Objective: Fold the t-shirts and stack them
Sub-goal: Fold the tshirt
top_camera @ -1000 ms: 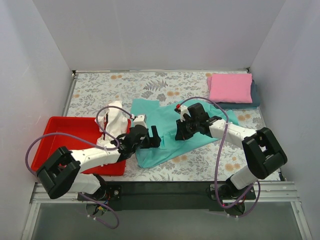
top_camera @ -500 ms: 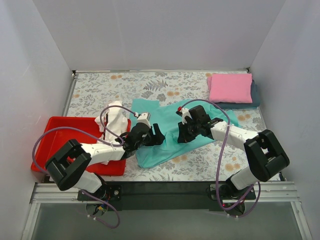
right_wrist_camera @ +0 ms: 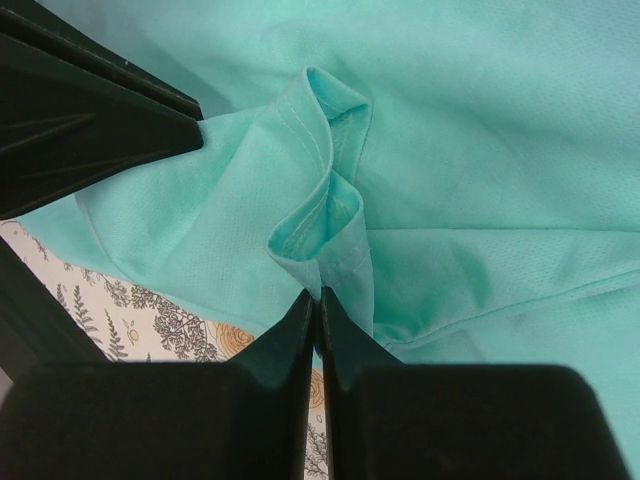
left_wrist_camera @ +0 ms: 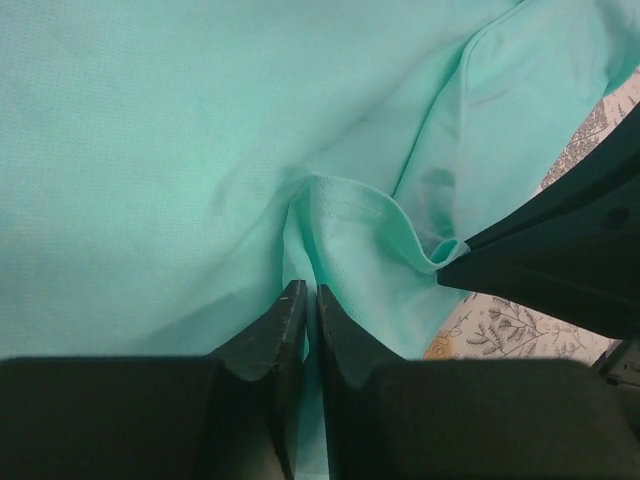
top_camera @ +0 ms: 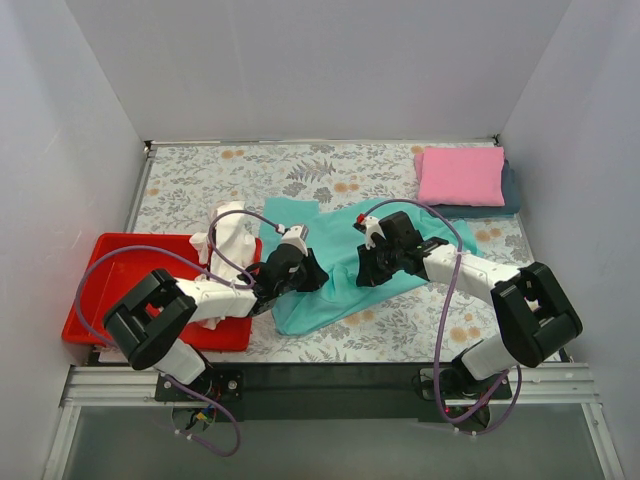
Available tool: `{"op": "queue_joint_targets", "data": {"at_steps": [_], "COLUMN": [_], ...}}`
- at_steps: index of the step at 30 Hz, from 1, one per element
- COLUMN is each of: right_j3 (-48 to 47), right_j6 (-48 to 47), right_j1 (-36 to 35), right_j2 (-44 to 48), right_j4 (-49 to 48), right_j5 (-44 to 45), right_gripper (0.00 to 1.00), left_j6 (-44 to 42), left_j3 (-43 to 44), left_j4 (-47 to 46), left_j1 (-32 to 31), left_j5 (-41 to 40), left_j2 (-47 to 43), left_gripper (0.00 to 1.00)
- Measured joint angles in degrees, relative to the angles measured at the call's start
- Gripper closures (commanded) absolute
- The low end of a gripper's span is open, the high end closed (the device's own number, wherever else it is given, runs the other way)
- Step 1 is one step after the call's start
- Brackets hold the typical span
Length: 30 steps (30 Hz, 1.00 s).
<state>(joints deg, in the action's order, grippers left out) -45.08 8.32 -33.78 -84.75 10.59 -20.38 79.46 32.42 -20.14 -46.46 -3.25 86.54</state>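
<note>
Teal t-shirt [top_camera: 325, 305], thin matte cloth with stitched hems, lies rumpled mid-table toward the near edge; left gripper [left_wrist_camera: 303, 298] and right gripper [right_wrist_camera: 317, 300], both low and angled inward, each clamp a raised fold; the pinched cloth is mostly hidden; pink t-shirt [top_camera: 460, 176] lies folded at the far right corner.

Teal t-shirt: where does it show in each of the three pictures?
Top external: teal t-shirt spread out at the centre.
Left wrist: the shirt fills most of the picture.
Right wrist: the shirt fills the top and right.
Shared landmark: floral table cover, peeking out low in both wrist views.
</note>
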Motion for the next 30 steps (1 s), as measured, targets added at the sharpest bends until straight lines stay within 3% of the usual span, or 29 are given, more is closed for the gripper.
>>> {"op": "queue_joint_targets", "data": {"at_steps": [4,6,13,22,30], "right_j3": [0.0,0.0,0.0,-1.4,-9.1], "right_j6": [0.0,0.0,0.0,0.0,0.0], "right_j1": [0.0,0.0,0.0,0.0,-0.1], "right_j2": [0.0,0.0,0.0,-0.5,-6.4], "right_j4": [0.0,0.0,0.0,0.1,0.0], "right_j5": [0.2,0.3,0.7,0.7,0.7], "right_gripper": [0.99,0.99,0.99,0.99,0.99], "left_j6": [0.1,0.1,0.7,-0.5,-2.1], "left_j3": [0.0,0.0,-1.9,-9.7,-10.0], "left_j4": [-0.7,-0.9,-1.5,-2.0,-1.2], "left_j1": [0.0,0.0,0.0,0.0,0.0], "left_j5": [0.7,1.0,-0.5,-8.3,-12.0], "left_j2": [0.4,0.4,-1.5,-16.3,-16.8], "left_gripper": [0.91,1.0,1.0,1.0,1.0]}}
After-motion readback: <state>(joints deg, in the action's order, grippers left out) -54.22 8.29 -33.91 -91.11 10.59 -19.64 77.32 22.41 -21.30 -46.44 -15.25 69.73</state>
